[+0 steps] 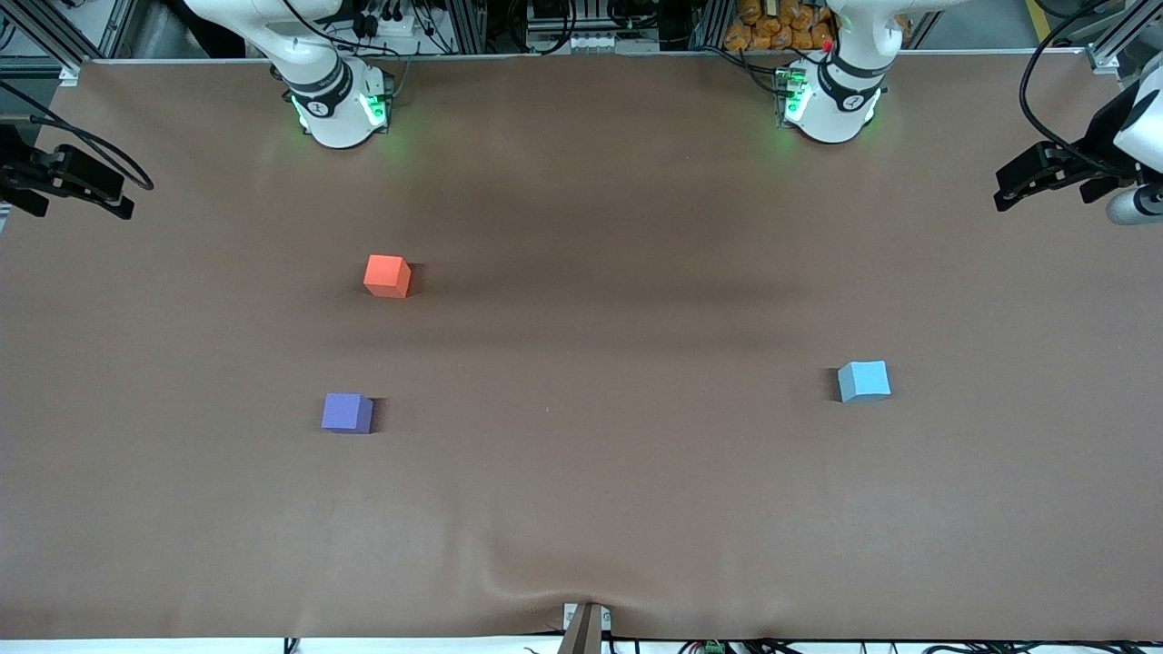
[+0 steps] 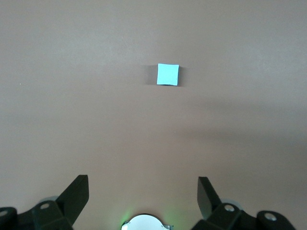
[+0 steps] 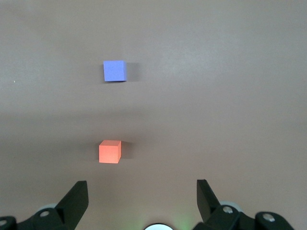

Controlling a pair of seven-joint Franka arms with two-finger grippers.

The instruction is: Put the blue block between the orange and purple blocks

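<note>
Nothing placed yet: your blue block [image 1: 863, 381] sits toward the left arm's worktop edge, well apart from orange block [image 1: 387, 275] and purple block [image 1: 346, 412]. Left gripper [image 2: 143, 197] and right gripper [image 3: 142, 199] seemingly wait high, wide open, empty.

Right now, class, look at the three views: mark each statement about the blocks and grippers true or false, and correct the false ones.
1. The blue block lies between the orange block and the purple block. False: it sits apart, toward the left arm's end of the table.
2. The orange block is farther from the front camera than the purple block. True.
3. The left gripper holds the blue block. False: it is open and empty, up over bare table.
4. The right gripper is open, with nothing between its fingers. True.
5. The orange and purple blocks touch. False: bare table shows between them.
</note>
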